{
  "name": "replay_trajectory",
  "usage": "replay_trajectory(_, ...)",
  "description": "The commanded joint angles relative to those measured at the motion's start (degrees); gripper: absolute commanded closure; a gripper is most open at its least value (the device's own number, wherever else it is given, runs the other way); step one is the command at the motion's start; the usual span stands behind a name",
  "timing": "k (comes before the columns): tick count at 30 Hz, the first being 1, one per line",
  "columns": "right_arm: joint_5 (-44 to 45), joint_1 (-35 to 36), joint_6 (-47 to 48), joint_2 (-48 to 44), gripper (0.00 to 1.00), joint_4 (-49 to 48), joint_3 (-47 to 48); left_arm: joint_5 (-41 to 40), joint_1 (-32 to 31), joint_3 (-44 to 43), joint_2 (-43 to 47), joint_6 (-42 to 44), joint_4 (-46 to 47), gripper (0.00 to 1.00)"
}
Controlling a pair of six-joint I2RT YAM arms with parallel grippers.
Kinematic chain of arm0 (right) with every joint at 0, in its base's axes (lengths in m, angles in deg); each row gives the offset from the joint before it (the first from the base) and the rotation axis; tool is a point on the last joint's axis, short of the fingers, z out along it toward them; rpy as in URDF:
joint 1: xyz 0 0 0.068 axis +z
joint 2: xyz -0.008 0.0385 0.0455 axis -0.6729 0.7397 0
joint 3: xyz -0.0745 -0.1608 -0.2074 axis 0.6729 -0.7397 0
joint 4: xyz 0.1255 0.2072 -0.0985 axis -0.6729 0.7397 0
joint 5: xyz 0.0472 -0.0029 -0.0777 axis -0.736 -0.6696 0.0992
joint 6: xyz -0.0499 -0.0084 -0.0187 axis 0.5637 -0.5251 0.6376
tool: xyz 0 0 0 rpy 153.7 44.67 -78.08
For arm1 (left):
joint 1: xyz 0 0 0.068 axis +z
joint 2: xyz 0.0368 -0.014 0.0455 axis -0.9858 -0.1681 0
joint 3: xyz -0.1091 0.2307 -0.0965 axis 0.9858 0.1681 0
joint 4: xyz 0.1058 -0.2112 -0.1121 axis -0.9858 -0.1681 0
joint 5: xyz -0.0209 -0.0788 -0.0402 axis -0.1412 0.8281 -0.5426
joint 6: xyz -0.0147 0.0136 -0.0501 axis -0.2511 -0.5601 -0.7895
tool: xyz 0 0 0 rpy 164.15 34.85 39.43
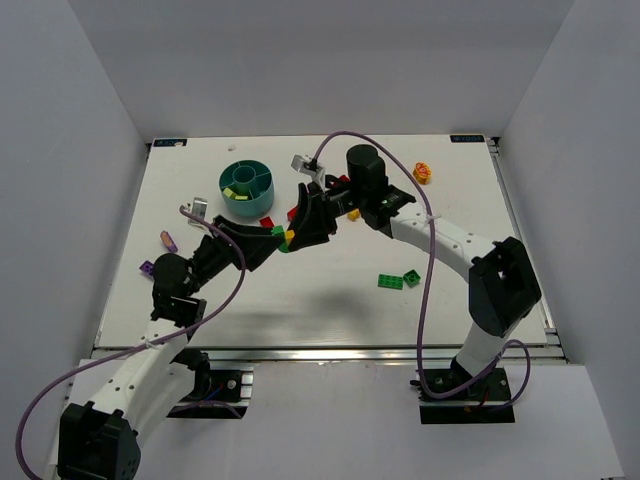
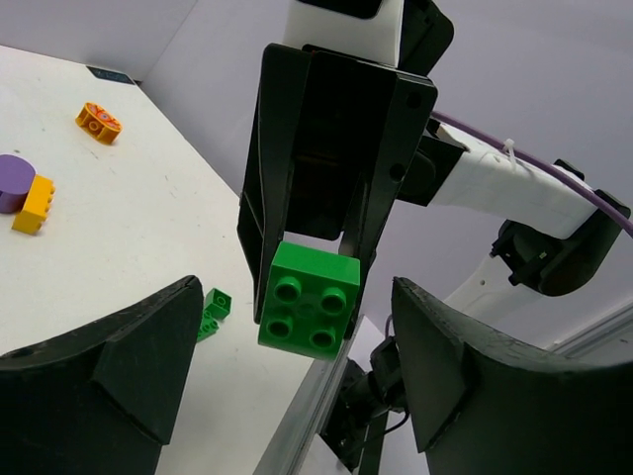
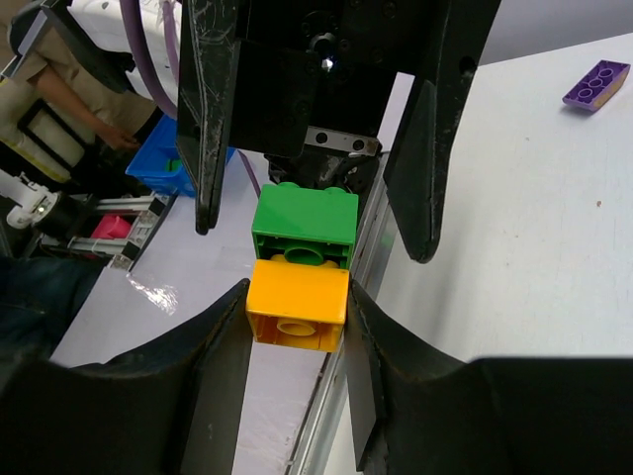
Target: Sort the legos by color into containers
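Top view: round teal plastic divided cup (image 1: 245, 212) sits left of centre toward the back on white table (image 1: 330, 300), a yellow piece in one compartment. Near its front right, right gripper (image 1: 291, 236) and left gripper (image 1: 268, 243) meet tip to tip, with a small green-and-yellow stack between them

Left wrist view: green four-stud plastic brick (image 2: 309, 309) sticks out from the right gripper's black fingers, studs toward the camera. The left fingers (image 2: 129, 366) stand wide on either side, not touching it

Right wrist view: right gripper is clamped on yellow-orange plastic brick (image 3: 297, 302). The green brick is stacked on its far end, between the left gripper's parted fingers, with gaps on both sides
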Motion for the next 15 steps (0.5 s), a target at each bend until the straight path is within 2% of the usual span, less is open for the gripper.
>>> replay_trajectory(1, -0.5, 0.1, -1.7, 0.8, 1.00, -3.8, 0.3, 0.4, -0.4, -1.8, 0.0, 0.3, 1.6, 0.16)
replay_trajectory(11, -0.3, 0.1, -2.9, 2.2, 1.00, -5.3, 0.4, 2.2, -0.9, -1.8, -1.9, -2.0, 3.9, 0.53)
replay_trajectory(14, -0.4, 0.1, -2.9, 2.3, 1.00, -5.4, 0.2, 2.6, -1.0, -2.0, -2.1, -2.1, 4.2, 0.70)
replay_trajectory(15, -0.5, 0.1, -2.9, 2.3, 1.00, -5.4, 0.1, 2.6, -1.0, -2.0, -2.1, -2.1, 4.1, 0.70)
